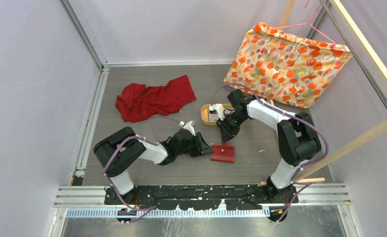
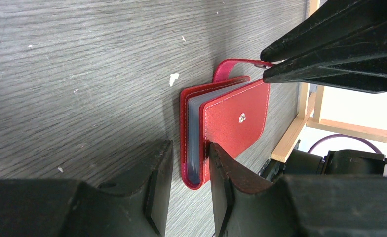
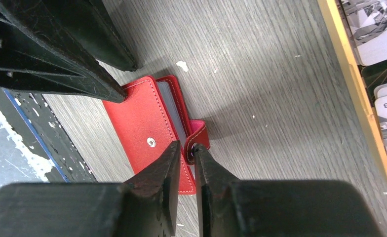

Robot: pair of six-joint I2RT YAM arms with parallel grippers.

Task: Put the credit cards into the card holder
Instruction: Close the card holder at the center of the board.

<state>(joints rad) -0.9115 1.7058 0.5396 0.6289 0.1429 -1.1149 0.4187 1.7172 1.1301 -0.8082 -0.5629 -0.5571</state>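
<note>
Red stitched leather-like card holder point(image 2: 236, 123), rectangular, snap-tabbed.

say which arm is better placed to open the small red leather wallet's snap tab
right: the right hand pinches the snap tab; the left hand is part open around the small red leather wallet at its other end

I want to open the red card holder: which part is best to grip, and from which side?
Best grip the snap tab: it arches free past the cover's edge of the card holder, so jaws can close on its two flat faces. Come probably from above.
</note>
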